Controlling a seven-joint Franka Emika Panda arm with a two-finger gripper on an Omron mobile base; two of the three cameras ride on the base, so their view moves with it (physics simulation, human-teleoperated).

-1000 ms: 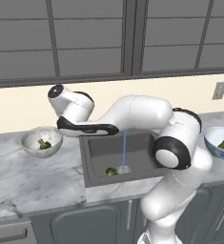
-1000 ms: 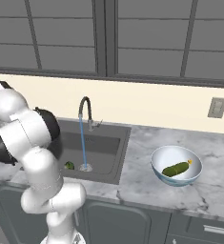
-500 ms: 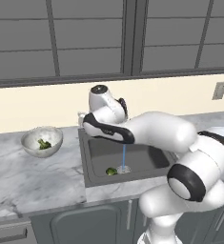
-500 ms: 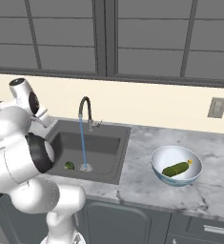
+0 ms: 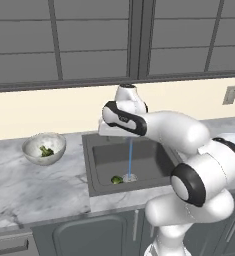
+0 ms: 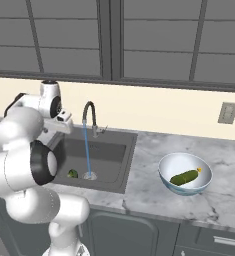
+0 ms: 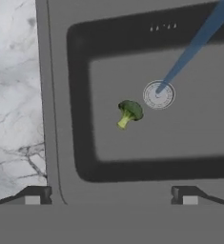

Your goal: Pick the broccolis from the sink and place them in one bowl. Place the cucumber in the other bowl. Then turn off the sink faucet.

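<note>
The fingers [image 7: 111, 195] are spread wide and empty above the sink [image 7: 199, 138]. One broccoli [image 7: 129, 113] is seen at frame centre beside the drain [image 7: 158, 94]; another [image 5: 46, 151] lies in the speckled bowl [image 5: 34, 144] at left. The cucumber [image 6: 184, 177] rests in the blue-rimmed bowl [image 6: 164, 172].

A grey-veined white marble countertop [image 5: 34, 185] runs along a cream wall [image 6: 164, 107] under a row of dark-framed grey windows [image 6: 154, 37], with grey cabinet doors [image 5: 89, 235] below it and a pale outlet plate [image 6: 227, 113] set into the wall on the right.
</note>
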